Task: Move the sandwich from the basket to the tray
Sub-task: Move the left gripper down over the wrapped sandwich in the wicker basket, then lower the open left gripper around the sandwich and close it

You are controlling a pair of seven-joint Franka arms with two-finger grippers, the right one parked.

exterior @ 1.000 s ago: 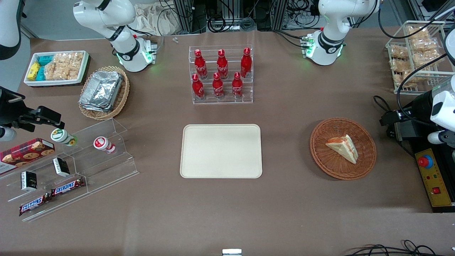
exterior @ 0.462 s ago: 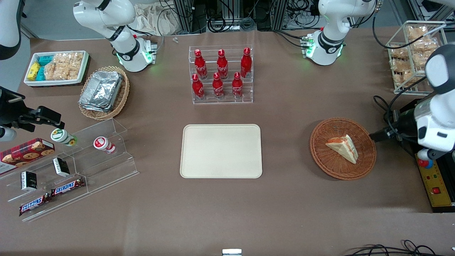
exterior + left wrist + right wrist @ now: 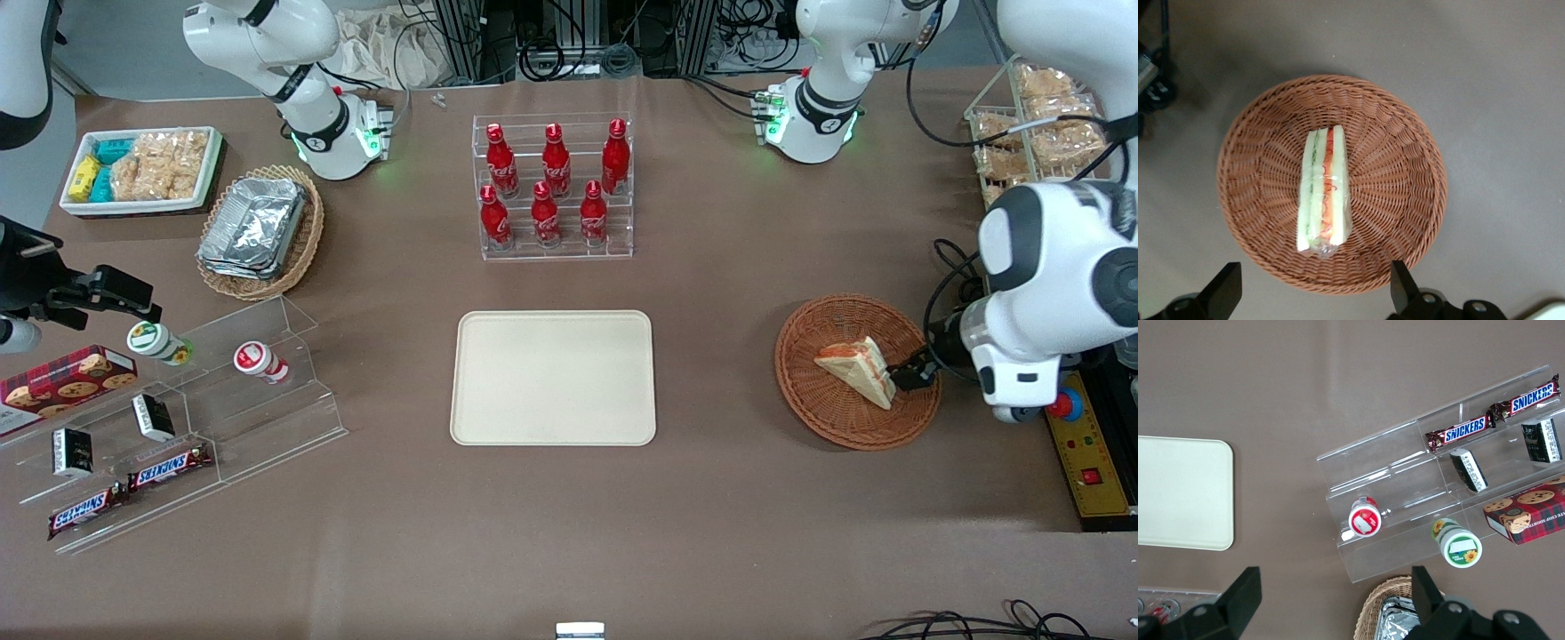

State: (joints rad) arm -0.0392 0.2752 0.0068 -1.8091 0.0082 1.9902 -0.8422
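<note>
Tray (image 3: 553, 377) sits flat mid-table, a bit toward the front edge, nothing on it. Toward the working arm's end, basket (image 3: 858, 371) rests on the brown worktop (image 3: 711, 516), well apart from the tray. Sandwich (image 3: 856, 369) lies in the basket on its side, cut edge with orange and green layers up in the wrist view (image 3: 1324, 192). Gripper (image 3: 1313, 293) hangs above the basket (image 3: 1405, 193) rim, fingers (image 3: 1403, 285) spread wide, wider than the sandwich, gripping nothing. In the front view its dark fingertip (image 3: 911, 373) shows just beside the sandwich.
</note>
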